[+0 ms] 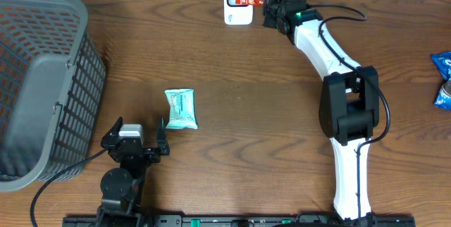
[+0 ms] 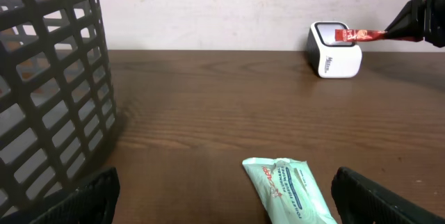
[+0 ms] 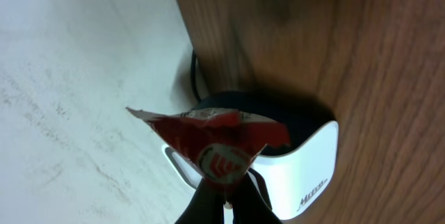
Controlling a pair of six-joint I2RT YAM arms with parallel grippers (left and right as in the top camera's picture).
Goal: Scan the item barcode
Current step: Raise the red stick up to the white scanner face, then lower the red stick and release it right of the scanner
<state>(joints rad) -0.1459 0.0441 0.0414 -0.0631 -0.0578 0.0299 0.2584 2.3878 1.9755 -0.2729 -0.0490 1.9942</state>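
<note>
- Grip is your first weak spot: your right gripper (image 1: 268, 5) is clenched on one end of the red sachet (image 1: 247, 0), so the rest of it sticks out unsupported. A pinch that thin could let the sachet swing or slip if you twist the wrist sharply.
- Sachet position: it hangs right in front of the dark window of the white scanner (image 1: 238, 13), at the far edge of the table (image 1: 254, 114). You cannot tell from these views whether the two are touching or only just apart.
- Push in any further and you may shove the scanner. It looks light and free-standing, so a nudge would likely turn its window away from you.
- Crinkled foil is the likeliest reason for a failed read. The right wrist view shows a torn, buckled edge, and no barcode is visible in any view, so the printed side may be facing the wrong way.
- A cable runs behind the scanner; a wide rotation of the wrist could catch it.
- Your left gripper (image 1: 138, 134) sits released, its jaws spread wide, with the teal packet (image 1: 180, 108) just ahead of it and the grey basket (image 1: 77, 93) at its side. Moving that arm risks pushing the packet.
</note>
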